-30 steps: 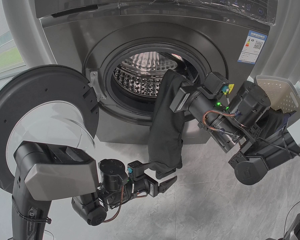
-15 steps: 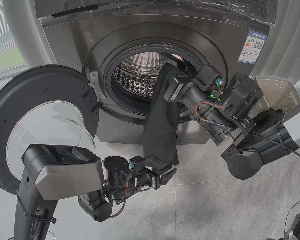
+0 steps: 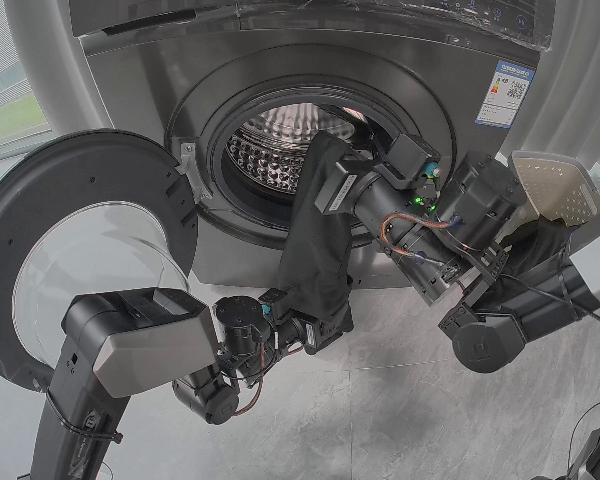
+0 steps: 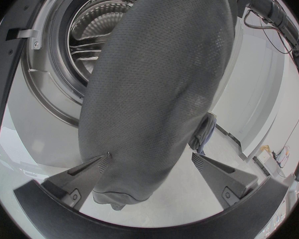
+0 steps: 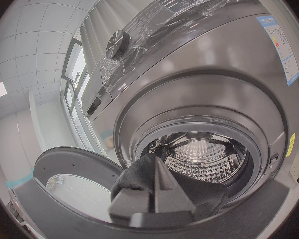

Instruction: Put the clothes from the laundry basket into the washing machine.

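A long black garment (image 3: 317, 235) hangs from my right gripper (image 3: 323, 151), which is shut on its top end at the mouth of the washing machine drum (image 3: 273, 151). In the right wrist view the shut fingers (image 5: 159, 180) pinch the black cloth (image 5: 136, 176) just in front of the drum (image 5: 202, 160). My left gripper (image 3: 323, 331) sits low by the floor at the garment's hanging end. It is open, with the cloth (image 4: 149, 83) drooping between its two fingers (image 4: 89, 170). The white laundry basket (image 3: 560, 185) stands at the right, partly behind my right arm.
The round washer door (image 3: 80, 235) is swung wide open to the left, close to my left arm. Grey floor tiles (image 3: 393, 408) lie in front of the machine. A small blue-grey cloth (image 4: 203, 135) shows low by the white wall, seen from the left wrist.
My right arm has carried the garment's top leftward and closer to the drum. My left gripper has moved in, so the garment's lower end now hangs between its fingers.
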{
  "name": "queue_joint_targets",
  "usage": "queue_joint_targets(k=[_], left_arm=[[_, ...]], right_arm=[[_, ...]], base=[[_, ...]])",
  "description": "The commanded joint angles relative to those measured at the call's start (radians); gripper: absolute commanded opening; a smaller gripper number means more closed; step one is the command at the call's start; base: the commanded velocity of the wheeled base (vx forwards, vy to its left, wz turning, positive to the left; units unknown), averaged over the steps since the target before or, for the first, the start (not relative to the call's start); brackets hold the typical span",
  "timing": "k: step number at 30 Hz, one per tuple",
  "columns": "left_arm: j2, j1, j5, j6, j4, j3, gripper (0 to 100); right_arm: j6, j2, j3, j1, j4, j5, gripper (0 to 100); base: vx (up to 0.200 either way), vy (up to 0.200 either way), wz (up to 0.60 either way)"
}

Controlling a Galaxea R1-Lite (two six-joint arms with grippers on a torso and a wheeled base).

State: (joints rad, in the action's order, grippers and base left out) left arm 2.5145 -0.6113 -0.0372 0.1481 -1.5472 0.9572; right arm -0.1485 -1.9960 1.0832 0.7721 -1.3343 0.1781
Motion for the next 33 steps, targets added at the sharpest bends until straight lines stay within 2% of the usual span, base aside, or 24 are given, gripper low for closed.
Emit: queue_joint_targets(k=[1, 2, 6, 10, 15, 18, 24, 25, 26, 27, 30, 31, 33], left_arm=[[0.024, 0.008, 0.016, 0.001, -0.001, 0.034, 100], [0.027, 0.008, 0.019, 0.001, -0.001, 0.041, 0], [0.041, 0.015, 0.046, 0.007, -0.001, 0.087, 0], [0.04, 0.027, 0.063, 0.025, -0.001, 0.11, 0], [-0.008, 0.027, 0.062, 0.024, -0.004, 0.051, 0], [-0.132, 0.011, 0.031, 0.022, -0.004, -0.107, 0], [-0.424, 0.004, -0.127, 0.013, -0.004, -0.426, 0], [-0.439, 0.005, -0.135, 0.013, -0.004, -0.439, 0], [-0.514, 0.011, -0.173, 0.013, -0.004, -0.497, 0], [-0.546, 0.015, -0.188, 0.013, -0.004, -0.519, 0], [-0.638, 0.025, -0.213, 0.016, -0.002, -0.571, 0], [-0.638, 0.025, -0.213, 0.016, -0.002, -0.571, 0], [-0.691, 0.027, -0.213, 0.022, -0.002, -0.589, 0]], right_arm=[[0.0, 0.003, -0.002, 0.004, -0.003, 0.0, 0], [0.0, 0.003, -0.002, 0.004, -0.003, 0.0, 0], [0.0, 0.006, -0.006, 0.003, -0.003, 0.0, 0], [0.0, 0.009, -0.02, 0.001, -0.011, 0.0, 0], [0.0, 0.013, -0.035, -0.019, -0.013, 0.0, 0], [0.0, 0.02, -0.043, -0.06, -0.011, 0.001, 0], [-0.008, 0.055, -0.106, -0.139, -0.016, -0.002, 0], [-0.008, 0.06, -0.111, -0.142, -0.016, -0.003, 0], [-0.009, 0.083, -0.144, -0.157, -0.016, -0.009, 0], [-0.011, 0.095, -0.163, -0.166, -0.016, -0.011, 0], [-0.016, 0.137, -0.227, -0.189, -0.016, -0.017, 0], [-0.016, 0.137, -0.227, -0.189, -0.016, -0.017, 0], [-0.036, 0.183, -0.287, -0.201, -0.017, -0.032, 0]], base=[[0.0, 0.0, 0.0], [0.0, 0.0, 0.0], [0.0, 0.0, 0.0], [0.0, 0.0, 0.0], [0.0, 0.0, 0.0], [0.0, 0.0, 0.0], [0.0, 0.0, 0.0], [0.0, 0.0, 0.0], [0.0, 0.0, 0.0], [0.0, 0.0, 0.0], [0.0, 0.0, 0.0], [0.0, 0.0, 0.0], [0.0, 0.0, 0.0]])
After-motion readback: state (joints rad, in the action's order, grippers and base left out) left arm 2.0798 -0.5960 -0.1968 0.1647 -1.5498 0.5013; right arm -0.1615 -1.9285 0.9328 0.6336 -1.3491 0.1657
